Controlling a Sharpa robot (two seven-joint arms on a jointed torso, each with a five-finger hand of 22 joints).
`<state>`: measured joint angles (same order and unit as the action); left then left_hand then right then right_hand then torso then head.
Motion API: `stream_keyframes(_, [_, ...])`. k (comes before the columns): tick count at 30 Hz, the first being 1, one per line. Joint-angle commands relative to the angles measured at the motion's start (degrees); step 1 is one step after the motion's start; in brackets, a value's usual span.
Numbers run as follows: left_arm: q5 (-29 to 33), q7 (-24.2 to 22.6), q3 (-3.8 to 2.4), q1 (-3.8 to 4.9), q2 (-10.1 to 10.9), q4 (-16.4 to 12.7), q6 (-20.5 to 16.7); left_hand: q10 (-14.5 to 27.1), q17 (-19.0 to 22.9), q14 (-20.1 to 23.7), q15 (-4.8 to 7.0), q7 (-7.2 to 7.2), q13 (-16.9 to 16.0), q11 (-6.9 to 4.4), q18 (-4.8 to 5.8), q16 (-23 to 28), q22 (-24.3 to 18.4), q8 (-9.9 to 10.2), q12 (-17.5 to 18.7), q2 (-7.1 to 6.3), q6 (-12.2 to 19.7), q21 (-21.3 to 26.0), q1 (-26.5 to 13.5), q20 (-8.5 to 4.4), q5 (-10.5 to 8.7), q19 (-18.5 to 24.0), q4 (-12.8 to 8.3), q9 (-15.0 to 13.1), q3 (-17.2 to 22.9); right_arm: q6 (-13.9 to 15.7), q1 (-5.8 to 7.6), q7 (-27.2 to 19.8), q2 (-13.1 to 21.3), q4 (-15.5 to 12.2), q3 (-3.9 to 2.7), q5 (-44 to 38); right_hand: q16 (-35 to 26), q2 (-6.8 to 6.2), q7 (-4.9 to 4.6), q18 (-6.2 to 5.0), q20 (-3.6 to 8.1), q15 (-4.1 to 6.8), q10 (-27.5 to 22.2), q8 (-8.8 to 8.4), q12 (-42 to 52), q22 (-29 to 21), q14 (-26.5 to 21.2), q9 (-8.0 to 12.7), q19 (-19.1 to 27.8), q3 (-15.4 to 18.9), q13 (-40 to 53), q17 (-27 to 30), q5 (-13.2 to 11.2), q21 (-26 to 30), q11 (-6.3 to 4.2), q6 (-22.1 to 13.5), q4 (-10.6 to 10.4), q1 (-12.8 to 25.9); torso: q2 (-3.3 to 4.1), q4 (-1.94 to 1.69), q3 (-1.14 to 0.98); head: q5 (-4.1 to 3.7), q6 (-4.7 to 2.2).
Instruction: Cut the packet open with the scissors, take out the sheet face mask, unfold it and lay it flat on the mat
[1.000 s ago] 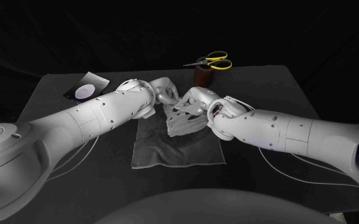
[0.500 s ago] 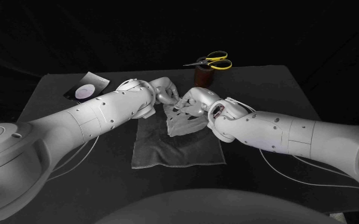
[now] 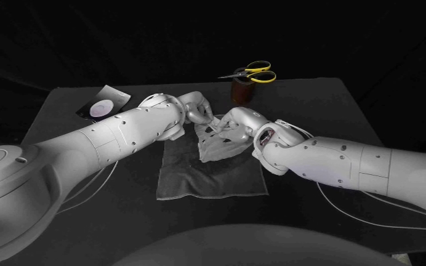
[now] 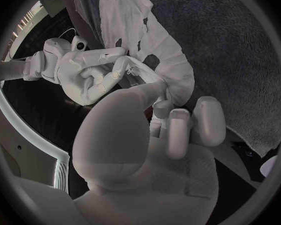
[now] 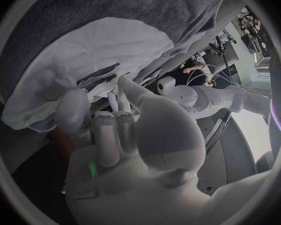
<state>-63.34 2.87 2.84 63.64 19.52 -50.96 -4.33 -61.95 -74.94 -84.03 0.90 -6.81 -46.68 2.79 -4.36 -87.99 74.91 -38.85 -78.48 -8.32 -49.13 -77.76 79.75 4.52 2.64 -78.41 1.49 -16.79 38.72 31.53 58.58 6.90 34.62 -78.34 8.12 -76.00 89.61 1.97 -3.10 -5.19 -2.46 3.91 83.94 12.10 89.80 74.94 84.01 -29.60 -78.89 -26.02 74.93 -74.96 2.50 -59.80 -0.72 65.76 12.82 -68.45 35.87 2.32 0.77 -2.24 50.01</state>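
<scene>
The white sheet face mask [image 3: 217, 148] hangs partly unfolded over the far end of the grey mat [image 3: 208, 180], its lower part lying crumpled on the cloth. My left hand [image 3: 197, 107] pinches its upper edge at the far left. My right hand [image 3: 235, 124] holds the upper edge right beside it. In the left wrist view my left hand [image 4: 178, 125] meets the mask [image 4: 168, 60], with the right hand [image 4: 90, 77] opposite. In the right wrist view the right hand [image 5: 115, 120] grips the mask [image 5: 97, 50] above the mat [image 5: 115, 5].
The yellow-handled scissors [image 3: 251, 72] sit in a brown holder [image 3: 241, 92] at the table's far edge, just behind the hands. The cut packet [image 3: 104, 104] lies at the far left of the table. Cables trail beside both arms.
My right arm and hand have drawn slightly nearer and to the right, pulling the mask's upper edge a little wider. The left hand has stayed in place.
</scene>
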Motion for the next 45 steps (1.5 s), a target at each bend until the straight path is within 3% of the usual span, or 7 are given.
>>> stream_keyframes(1, [0.0,0.5,0.08,-0.11,0.1,0.1,1.1,0.2,-6.8,-2.4,-0.12,-0.32,-0.1,-0.02,-0.06,-0.3,0.1,-0.2,-0.2,-0.05,0.1,-0.2,-0.4,0.18,0.14,-0.1,-0.3,-0.1,0.0,-1.4,-0.30,0.0,1.4,-2.1,0.00,-0.5,0.4,0.17,-0.03,-0.56,0.34,0.35,6.1,0.82,0.2,7.3,6.0,-1.6,0.1,-0.4,15.1,-15.0,0.3,-0.2,-0.41,0.7,0.1,0.2,0.00,0.04,-0.05,0.02,-0.01])
stream_keyframes(15, [0.0,0.6,0.08,-0.10,0.1,0.2,1.2,0.2,-6.8,-2.4,-0.12,-0.32,-0.1,-0.02,-0.06,-0.3,0.1,-0.2,-0.2,-0.05,0.1,-0.2,-0.4,0.18,0.14,-0.1,-0.3,-0.1,0.0,3.2,-0.54,-3.3,3.4,-4.8,-0.01,2.0,0.4,-0.09,-0.05,-0.67,0.39,0.41,6.1,1.11,0.2,7.1,6.0,-2.1,0.3,-0.8,15.1,-15.0,0.3,0.4,-0.42,0.2,0.2,0.7,0.05,-0.01,0.03,-0.16,-0.01])
stream_keyframes(19, [0.0,0.6,0.08,-0.10,0.1,0.1,1.2,0.2,-6.8,-2.4,-0.12,-0.32,-0.1,-0.02,-0.06,-0.3,0.1,-0.2,-0.2,-0.05,0.1,-0.2,-0.4,0.18,0.14,-0.1,-0.3,-0.1,0.0,4.8,-0.47,-4.9,3.9,-5.0,-0.03,3.4,0.4,-1.00,-0.92,-0.82,0.25,0.03,6.1,0.12,0.2,6.8,6.0,-2.4,0.8,-0.9,15.1,-15.0,0.3,1.6,0.22,-3.2,0.8,1.0,0.01,-0.03,0.11,-0.11,-0.01])
stream_keyframes(20, [0.0,0.6,0.08,-0.10,0.1,0.1,1.2,0.2,-6.8,-2.4,-0.12,-0.32,-0.1,-0.02,-0.06,-0.3,0.1,-0.2,-0.2,-0.05,0.1,-0.2,-0.4,0.18,0.14,-0.1,-0.3,-0.1,0.0,5.1,-0.45,-5.2,4.1,-5.1,-0.04,3.5,0.4,-1.15,-1.76,-0.77,0.04,-0.39,6.1,-0.81,0.2,6.8,6.0,-2.1,0.9,-0.7,15.1,-15.0,0.3,1.7,0.86,-5.0,0.7,1.4,0.01,-0.03,0.12,-0.07,-0.01])
stream_keyframes(24, [0.0,0.5,0.08,-0.10,0.2,0.1,1.2,0.2,-6.8,-2.4,-0.12,-0.32,-0.1,-0.02,-0.06,-0.3,0.1,-0.2,-0.2,-0.05,0.1,-0.2,-0.4,0.18,0.14,-0.1,-0.3,-0.1,0.0,5.9,-0.28,-6.0,5.0,-5.7,-0.10,3.1,0.4,-2.07,-3.31,-0.66,-0.83,-1.62,6.1,-2.60,0.2,6.8,6.0,-1.4,1.0,-0.5,15.1,-15.0,0.3,1.8,2.27,-7.8,1.2,1.5,0.00,-0.02,0.13,-0.05,-0.01])
stream_keyframes(32, [0.0,0.5,0.08,-0.10,0.2,0.0,1.2,0.2,-6.8,-2.4,-0.12,-0.32,-0.1,-0.02,-0.06,-0.3,0.1,-0.2,-0.2,-0.05,0.1,-0.2,-0.4,0.18,0.14,-0.1,-0.3,-0.1,0.0,3.5,0.33,-4.6,5.8,-5.2,-0.18,-5.5,0.4,-4.89,-4.86,-0.96,-2.14,-2.94,6.0,-5.10,0.0,6.5,6.0,0.2,1.7,-0.1,15.0,-15.0,0.4,3.1,3.70,-10.1,3.5,0.9,0.00,-0.04,0.05,0.10,-0.01])
stream_keyframes(45, [0.1,0.5,0.08,-0.10,0.1,-0.1,1.3,0.2,-6.8,-2.4,-0.12,-0.32,-0.1,-0.02,-0.06,-0.3,0.1,-0.2,-0.2,-0.05,0.1,-0.2,-0.4,0.18,0.14,-0.1,-0.3,-0.1,0.0,0.0,0.47,-3.0,2.5,-0.2,0.00,-16.5,0.4,-6.14,-4.55,-1.34,-2.49,-3.08,5.8,-6.43,-0.6,6.2,6.0,1.6,2.4,-0.2,14.6,-15.0,0.5,4.4,3.61,-10.4,3.7,-0.8,0.05,-0.06,-0.05,0.08,-0.01])
